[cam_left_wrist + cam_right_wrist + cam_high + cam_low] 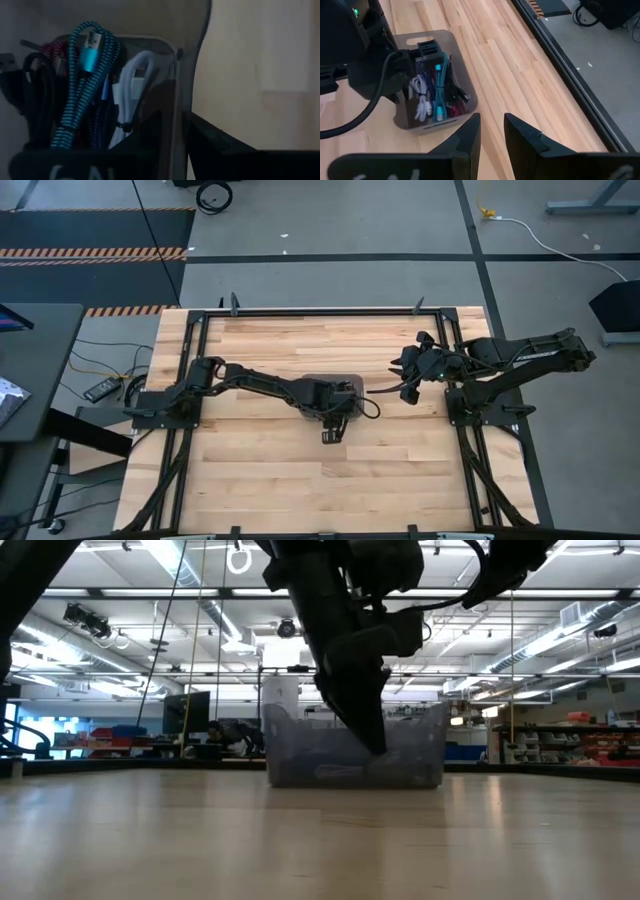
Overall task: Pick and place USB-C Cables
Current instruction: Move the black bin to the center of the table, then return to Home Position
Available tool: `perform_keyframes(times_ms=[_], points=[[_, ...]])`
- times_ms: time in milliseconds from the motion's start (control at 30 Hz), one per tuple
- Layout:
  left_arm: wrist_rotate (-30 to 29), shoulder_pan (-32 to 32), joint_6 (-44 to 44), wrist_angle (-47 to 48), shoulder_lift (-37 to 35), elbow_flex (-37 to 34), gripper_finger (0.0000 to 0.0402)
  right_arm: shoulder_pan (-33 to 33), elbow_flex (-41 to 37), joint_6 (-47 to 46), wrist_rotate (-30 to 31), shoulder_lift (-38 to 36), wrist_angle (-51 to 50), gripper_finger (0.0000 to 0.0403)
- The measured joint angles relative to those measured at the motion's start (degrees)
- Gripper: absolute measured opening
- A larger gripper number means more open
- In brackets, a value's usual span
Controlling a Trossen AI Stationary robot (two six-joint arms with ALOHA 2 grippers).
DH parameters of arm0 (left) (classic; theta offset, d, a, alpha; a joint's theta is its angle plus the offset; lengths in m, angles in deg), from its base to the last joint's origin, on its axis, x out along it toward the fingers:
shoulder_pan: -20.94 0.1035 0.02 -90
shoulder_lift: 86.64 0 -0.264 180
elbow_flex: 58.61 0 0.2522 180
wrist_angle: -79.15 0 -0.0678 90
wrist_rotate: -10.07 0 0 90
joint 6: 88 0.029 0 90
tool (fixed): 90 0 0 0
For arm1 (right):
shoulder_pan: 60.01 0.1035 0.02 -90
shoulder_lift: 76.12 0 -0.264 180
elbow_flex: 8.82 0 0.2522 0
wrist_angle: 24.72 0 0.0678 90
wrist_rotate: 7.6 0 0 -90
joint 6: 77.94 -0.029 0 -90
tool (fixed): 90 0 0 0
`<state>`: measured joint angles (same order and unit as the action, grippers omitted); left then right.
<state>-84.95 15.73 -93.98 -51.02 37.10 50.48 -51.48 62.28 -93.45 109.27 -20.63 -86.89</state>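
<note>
A translucent grey bin stands at mid-table and holds the cable bundles lying flat. In the left wrist view I see the teal, white, black, magenta and purple bundles. My left gripper points down at the bin with a narrow gap; one finger is inside the bin wall and one is outside. My right gripper hovers to the bin's right, slightly open and holding nothing. My left gripper stands astride the bin's wall from above, one finger on the cable side and the other finger outside. Whether either finger touches the wall or a cable, I cannot tell.
Bare wooden tabletop lies around the bin on all sides. A black frame rail runs along the table's edge. My right arm's base sits at the table's right side.
</note>
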Motion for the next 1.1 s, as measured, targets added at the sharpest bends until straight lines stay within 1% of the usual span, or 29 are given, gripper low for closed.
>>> perform_keyframes(times_ms=[67,333,600,867,967,1100], points=[[-1.2,0.2,-0.5,-0.3,0.0,0.0,0.0089,0.0,0.0,-0.1,0.0,0.0,0.0,0.0091],[-1.4,0.5,-0.9,0.3,0.0,-0.1,0.0089,0.0,0.0,-1.0,-1.5,0.0,-0.7,0.0091],[-1.4,0.1,-0.9,2.7,0.0,0.4,0.0089,0.0,0.0,-1.0,-1.5,0.0,-1.0,0.0091],[-1.4,-0.5,-0.4,8.8,0.1,7.5,0.0089,0.0,0.0,-0.8,-1.7,0.0,-1.0,0.0091],[-2.3,-1.1,0.8,10.2,0.0,10.8,0.0089,0.0,0.0,0.1,-3.6,0.0,-1.0,0.0091],[-3.3,-2.0,4.0,14.5,0.1,16.9,0.0089,0.0,0.0,0.2,-6.0,0.0,-1.0,0.0091]])
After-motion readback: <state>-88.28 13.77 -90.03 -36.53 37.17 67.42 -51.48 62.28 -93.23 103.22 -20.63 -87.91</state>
